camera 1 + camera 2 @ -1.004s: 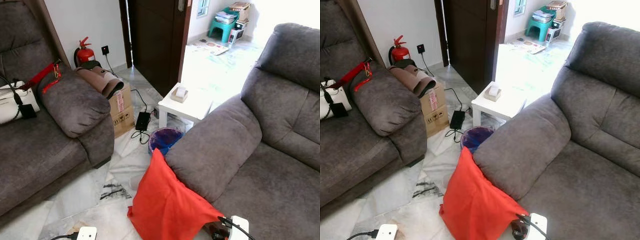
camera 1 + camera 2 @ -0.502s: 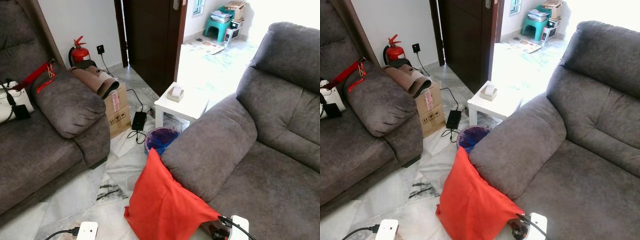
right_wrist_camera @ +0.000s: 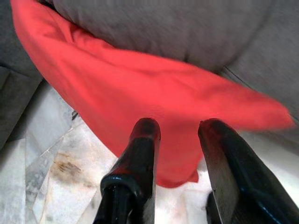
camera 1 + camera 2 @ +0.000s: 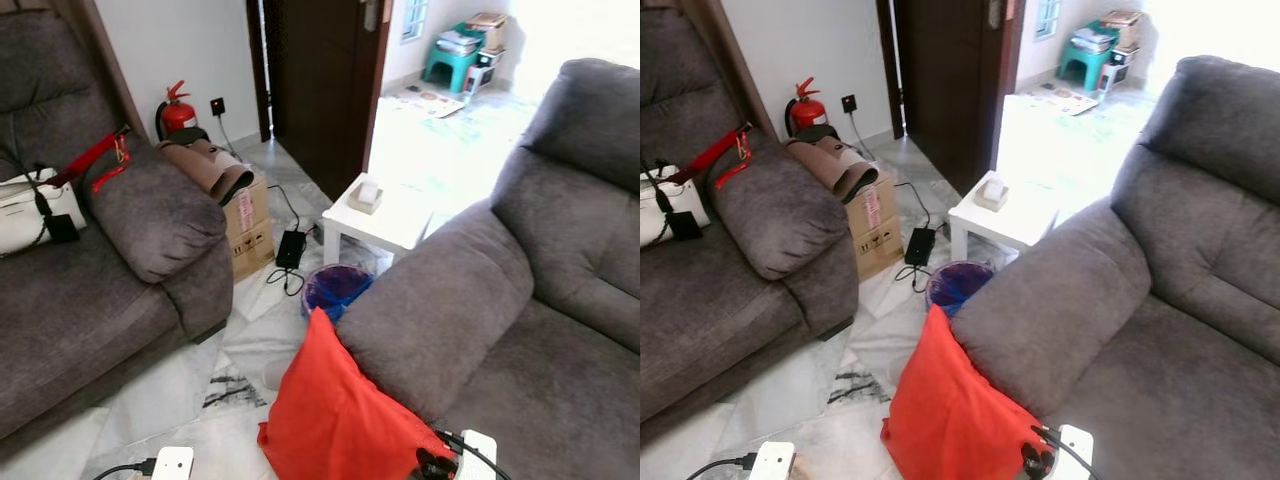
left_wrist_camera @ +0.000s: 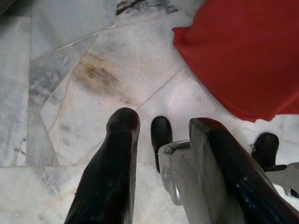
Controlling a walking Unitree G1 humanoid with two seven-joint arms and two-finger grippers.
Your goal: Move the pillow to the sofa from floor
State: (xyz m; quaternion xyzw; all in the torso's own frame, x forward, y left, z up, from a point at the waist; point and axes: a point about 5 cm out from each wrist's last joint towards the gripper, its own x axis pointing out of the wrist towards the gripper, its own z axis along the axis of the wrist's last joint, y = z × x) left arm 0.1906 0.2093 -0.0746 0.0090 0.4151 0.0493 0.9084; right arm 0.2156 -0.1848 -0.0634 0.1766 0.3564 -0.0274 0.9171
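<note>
Marble floor (image 4: 160, 390) carries our red pillow (image 4: 345, 420) leaning on the sofa (image 4: 440, 300); soft, light, best pinched at a corner. Right end effector (image 3: 180, 135) and left end effector (image 5: 161, 135) both gape, empty.

The red pillow (image 4: 345, 425) is cut off by the bottom edge.

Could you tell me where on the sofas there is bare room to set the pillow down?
The right sofa's seat is bare, between its armrest and backrest; the red pillow leans against that armrest from the floor. The left sofa's seat is partly free near its front edge, but crowded at the back by a white bag and red strap.
</note>
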